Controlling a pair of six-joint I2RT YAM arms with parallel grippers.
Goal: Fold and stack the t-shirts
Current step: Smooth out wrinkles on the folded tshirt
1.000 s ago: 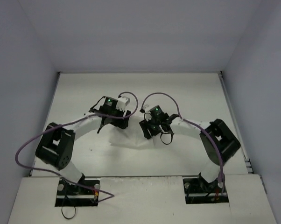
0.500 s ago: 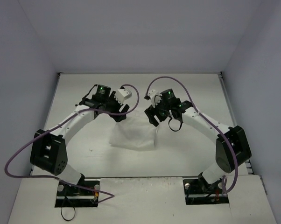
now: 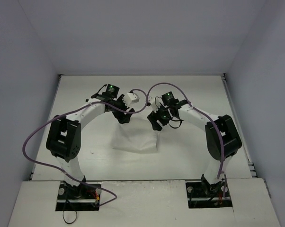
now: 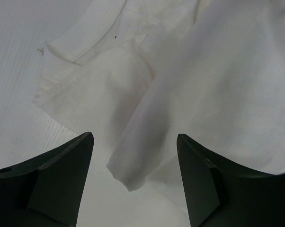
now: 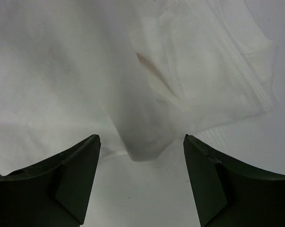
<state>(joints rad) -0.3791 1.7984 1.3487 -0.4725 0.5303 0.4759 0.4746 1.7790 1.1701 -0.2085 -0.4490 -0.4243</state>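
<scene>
A white t-shirt (image 3: 135, 137) lies folded as a plain white shape on the table's middle; no red print shows. My left gripper (image 3: 122, 118) hangs over its far left corner, jaws open and empty, with a folded cloth corner (image 4: 128, 177) between the fingers below. My right gripper (image 3: 157, 124) hangs over the far right corner, jaws open and empty, above a folded cloth corner (image 5: 147, 146). Layered hems of the shirt show in the left wrist view (image 4: 85, 80) and in the right wrist view (image 5: 227, 71).
The white table (image 3: 85, 94) is walled by pale panels on three sides. Purple cables (image 3: 142, 97) arc between the two wrists above the shirt's far edge. Both arm bases stand at the near edge.
Both grippers rose a little and moved slightly farther back over the shirt's far corners. The shirt lies about as large as before.
</scene>
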